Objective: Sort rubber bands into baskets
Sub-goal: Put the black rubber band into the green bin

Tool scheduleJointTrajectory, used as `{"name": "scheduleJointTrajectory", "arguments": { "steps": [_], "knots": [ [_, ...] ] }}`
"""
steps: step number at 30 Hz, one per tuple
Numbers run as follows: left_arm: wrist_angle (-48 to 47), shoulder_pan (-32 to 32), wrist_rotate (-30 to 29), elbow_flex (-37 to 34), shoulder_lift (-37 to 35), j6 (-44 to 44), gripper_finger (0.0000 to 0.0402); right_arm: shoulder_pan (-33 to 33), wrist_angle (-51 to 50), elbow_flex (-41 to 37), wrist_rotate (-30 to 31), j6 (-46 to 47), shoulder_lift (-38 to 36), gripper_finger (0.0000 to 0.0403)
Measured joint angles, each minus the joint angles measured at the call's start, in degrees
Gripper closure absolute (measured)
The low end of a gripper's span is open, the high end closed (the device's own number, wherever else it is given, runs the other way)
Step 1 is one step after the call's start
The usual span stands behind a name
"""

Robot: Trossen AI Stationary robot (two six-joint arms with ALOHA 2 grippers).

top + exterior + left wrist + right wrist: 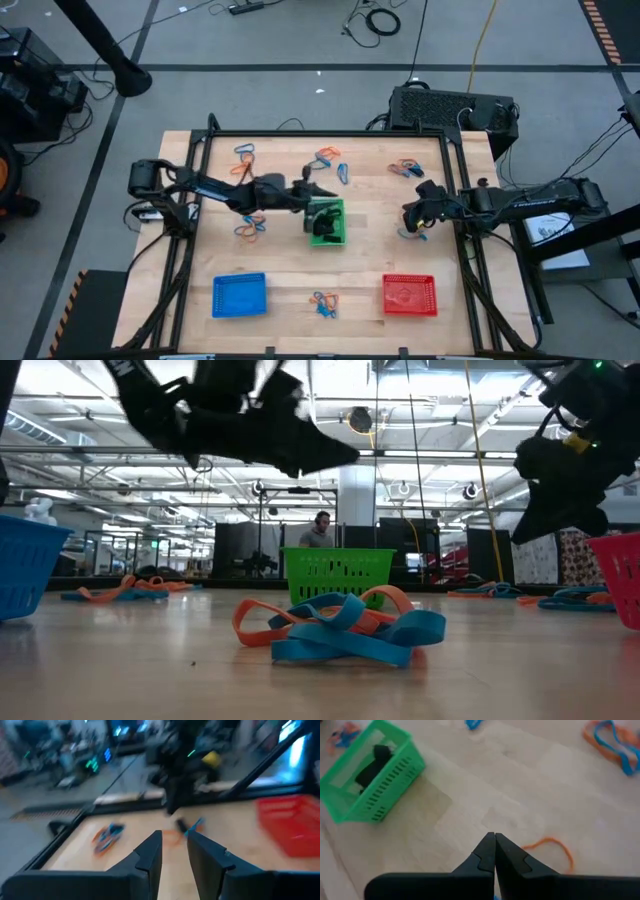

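The green basket stands mid-table with something black inside. The blue basket and the red basket stand near the front edge. Orange and blue rubber bands lie in small heaps on the table. My left gripper hovers just beyond the green basket's far side, its fingers a little apart with nothing between them. My right gripper hovers right of the green basket, shut, above an orange band and a blue band.
A black metal frame runs along the table's sides. A black box and cables lie behind the far edge. Another heap of bands lies at the far left. Bare wood shows between the blue and red baskets around the front heap.
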Motion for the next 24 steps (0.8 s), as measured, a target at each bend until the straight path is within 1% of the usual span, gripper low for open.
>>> {"name": "scheduleJointTrajectory", "arguments": {
  "steps": [2,4,8,11,14,19,22,24],
  "knots": [
    [2.8,-0.1,1.1,-2.1,-0.1,0.0,0.0302,-1.6,-2.4,0.0,-3.9,4.0,0.0,0.0402],
    [2.8,-0.2,1.4,-3.3,0.0,0.1,0.0302,-3.7,-3.9,0.0,-7.0,7.0,0.0,0.0402],
    [2.7,-0.3,1.8,-3.8,0.0,1.4,0.0302,-8.6,-4.5,0.0,-11.5,7.5,0.5,0.0402],
    [4.6,-0.4,2.5,-3.8,0.0,1.5,0.0302,-12.1,-4.5,0.0,-14.8,6.9,1.4,0.04],
    [5.5,-0.7,4.3,-3.8,0.0,1.7,0.0302,-15.3,-4.0,0.3,-15.4,4.7,2.4,0.0385],
    [5.5,-0.6,4.9,-3.8,0.0,1.7,0.0302,-20.7,-4.4,3.2,-15.8,-3.0,5.3,0.0339],
    [5.5,-0.7,5.0,-3.8,0.0,1.7,0.0302,-21.6,-8.0,5.7,-18.8,-10.0,7.3,0.031],
    [5.3,-0.7,5.1,-3.8,0.0,1.7,0.0302,-21.6,-12.0,7.6,-19.4,-14.0,8.6,0.0296]
  ]
}}
